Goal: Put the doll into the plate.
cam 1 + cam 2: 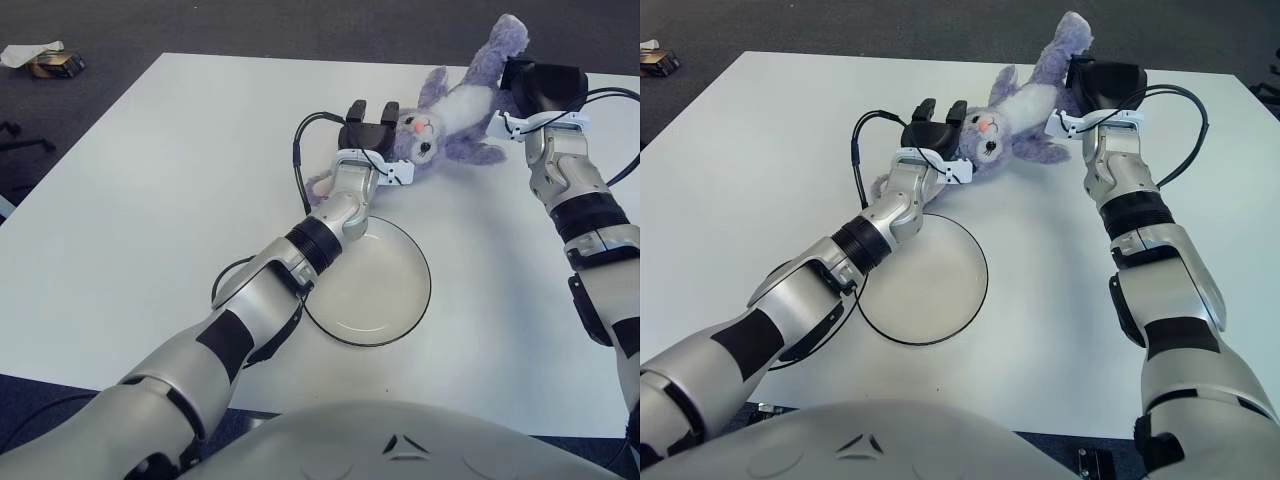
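A purple and white plush bunny doll lies stretched out beyond the plate, held at one end. My left hand is open at the doll's head side, and one purple ear pokes out below the wrist. My right hand is shut on the doll's body near its raised leg. The white plate with a dark rim sits on the table just near of the left hand, partly under my left forearm. The doll also shows in the right eye view.
The white table stretches wide to the left. A small box and a white scrap lie on the dark floor past the far left corner. Black cables loop off both wrists.
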Robot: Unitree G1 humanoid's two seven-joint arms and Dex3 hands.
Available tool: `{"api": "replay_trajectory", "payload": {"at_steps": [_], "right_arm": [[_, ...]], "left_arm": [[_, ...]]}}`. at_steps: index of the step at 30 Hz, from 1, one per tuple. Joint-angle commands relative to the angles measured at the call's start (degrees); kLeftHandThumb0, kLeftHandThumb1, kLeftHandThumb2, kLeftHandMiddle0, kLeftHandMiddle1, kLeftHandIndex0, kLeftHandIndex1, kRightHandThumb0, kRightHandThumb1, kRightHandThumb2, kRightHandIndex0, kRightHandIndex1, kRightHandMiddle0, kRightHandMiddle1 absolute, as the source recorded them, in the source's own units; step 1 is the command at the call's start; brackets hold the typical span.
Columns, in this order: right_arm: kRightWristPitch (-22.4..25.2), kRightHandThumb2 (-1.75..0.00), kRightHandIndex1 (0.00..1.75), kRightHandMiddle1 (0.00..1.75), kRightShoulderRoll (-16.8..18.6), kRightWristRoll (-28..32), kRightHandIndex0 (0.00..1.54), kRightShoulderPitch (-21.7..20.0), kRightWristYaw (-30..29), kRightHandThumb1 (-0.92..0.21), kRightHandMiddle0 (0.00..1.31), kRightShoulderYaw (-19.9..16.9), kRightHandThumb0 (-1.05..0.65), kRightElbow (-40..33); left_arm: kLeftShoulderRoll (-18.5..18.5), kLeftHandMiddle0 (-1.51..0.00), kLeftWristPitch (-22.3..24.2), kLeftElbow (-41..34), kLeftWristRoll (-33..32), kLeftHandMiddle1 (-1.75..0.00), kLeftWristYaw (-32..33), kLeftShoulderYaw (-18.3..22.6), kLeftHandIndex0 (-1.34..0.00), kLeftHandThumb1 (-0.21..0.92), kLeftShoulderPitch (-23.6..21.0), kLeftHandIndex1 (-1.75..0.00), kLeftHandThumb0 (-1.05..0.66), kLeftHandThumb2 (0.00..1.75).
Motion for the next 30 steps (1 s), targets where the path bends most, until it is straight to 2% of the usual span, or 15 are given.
{"api": "replay_trajectory", "payload": {"at_steps": [1,8,15,25,30], "right_arm": [[0.6,-1.38,1.75,1.75,-1.0,-0.8,1.34,0.5,0.4,-0.27,0.66,0.2,-0.50,-0.7],[0.8,-1.39,1.75,1.75,-1.7,-3.1,1.34,0.4,-0.5,-0.26,0.67,1.5,-0.51,-0.1],[1.7,-1.38,1.75,1.75,-1.3,-3.0,1.32,1.1,-0.7,-0.26,0.66,1.1,-0.50,-0.6],[1.6,-1.34,1.75,1.75,-2.1,-3.1,1.30,3.1,-0.2,-0.30,0.63,0.9,-0.49,-4.0],[1.2,-1.33,1.75,1.75,-2.6,-3.1,1.29,3.6,0.6,-0.30,0.62,1.0,-0.48,-4.9]], "left_arm": [[0.6,0.00,-1.6,-5.1,-2.6,0.00,-3.1,0.1,0.00,0.92,1.6,0.00,-1.05,0.78],[2.1,0.00,-5.5,-11.2,-7.8,0.00,-5.0,1.5,0.00,0.92,4.6,0.00,-1.05,0.79],[2.4,0.00,-9.0,-17.1,-13.9,0.00,-5.5,4.1,0.00,0.92,7.5,0.00,-1.05,0.74],[2.5,0.00,-10.2,-22.6,-18.9,0.00,-7.8,5.2,0.00,0.92,9.5,0.00,-1.05,0.73],[2.5,0.00,-9.0,-23.8,-19.4,0.00,-9.0,4.7,0.00,0.92,9.3,0.00,-1.05,0.73]]}}
